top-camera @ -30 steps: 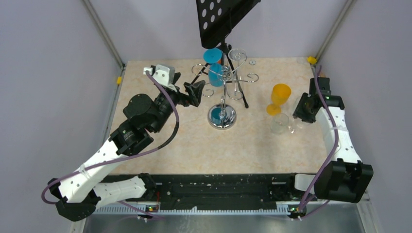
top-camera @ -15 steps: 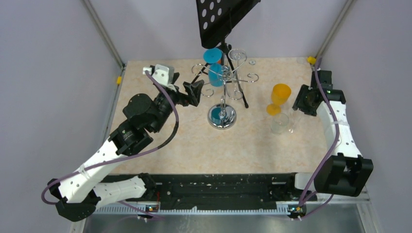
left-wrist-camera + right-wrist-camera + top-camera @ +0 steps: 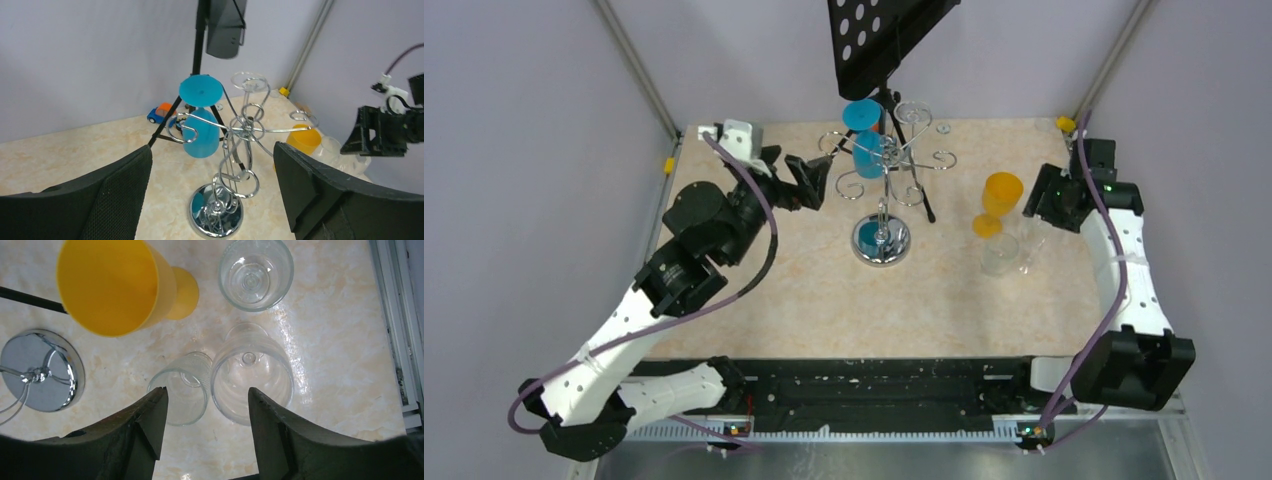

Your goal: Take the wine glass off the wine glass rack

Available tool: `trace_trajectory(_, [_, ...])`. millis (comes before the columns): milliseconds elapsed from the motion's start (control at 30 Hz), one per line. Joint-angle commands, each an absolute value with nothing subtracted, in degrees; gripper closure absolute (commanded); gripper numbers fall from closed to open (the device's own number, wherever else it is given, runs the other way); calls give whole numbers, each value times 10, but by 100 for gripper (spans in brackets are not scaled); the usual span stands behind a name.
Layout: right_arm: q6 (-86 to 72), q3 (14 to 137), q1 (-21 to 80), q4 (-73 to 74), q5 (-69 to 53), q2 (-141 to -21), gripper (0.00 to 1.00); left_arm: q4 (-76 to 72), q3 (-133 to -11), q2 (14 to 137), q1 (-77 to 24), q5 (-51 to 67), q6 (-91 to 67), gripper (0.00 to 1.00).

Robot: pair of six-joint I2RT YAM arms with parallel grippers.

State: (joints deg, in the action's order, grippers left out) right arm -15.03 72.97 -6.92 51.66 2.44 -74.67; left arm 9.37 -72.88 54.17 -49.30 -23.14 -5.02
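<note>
Wine glass rack (image 3: 882, 240): upright on its round mirrored base at the far middle of the surface (image 3: 824, 300); thin post, scrolled arms spread at the top.
Blue wine glass (image 3: 867, 152): hangs upside down from a rack arm on the far-left side, foot up and bowl down, close beside the post; clear of both end effectors.
Clear foot (image 3: 248, 82): a round clear disc at the top of the rack on its far side; cannot tell much of the glass below it.
Left end effector (image 3: 812, 174): wide open, holds nothing; hovers just left of the scrolled arms at about their height and points at the rack; apart from the wire as far as visible. In the wrist view, frames the rack and the blue glass between its two fingers (image 3: 115, 195).
Right end effector (image 3: 1046, 197): jaws apart, grips nothing; hangs over the right side of the surface, well apart from the rack, pointing down.
Yellow wine glass (image 3: 1002, 193): upright on the surface, between the rack base and the right end effector.
Clear glasses (image 3: 252, 375): three, mouths up on the surface near the yellow one; two sit below the gap between the right fingers in the wrist view, the third beyond them.
Black tripod stand (image 3: 886, 40): behind the rack, perforated plate tilted above it, one leg slanting down past the rack.
Small toy (image 3: 161, 111): blue and orange, by a tripod leg behind the rack.
</note>
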Motion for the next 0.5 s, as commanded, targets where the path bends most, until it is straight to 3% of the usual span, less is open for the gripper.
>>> trace_trajectory(0, [-155, 792, -70, 496, 3, -684, 36, 186, -817, 581, -404, -135, -193, 7])
trace_trajectory(200, [-179, 842, -70, 503, -37, -648, 35, 192, -808, 602, -245, 5, -354, 12])
trace_trajectory(467, [-261, 810, -70, 442, -225, -589, 41, 193, -901, 741, -115, 215, -460, 22])
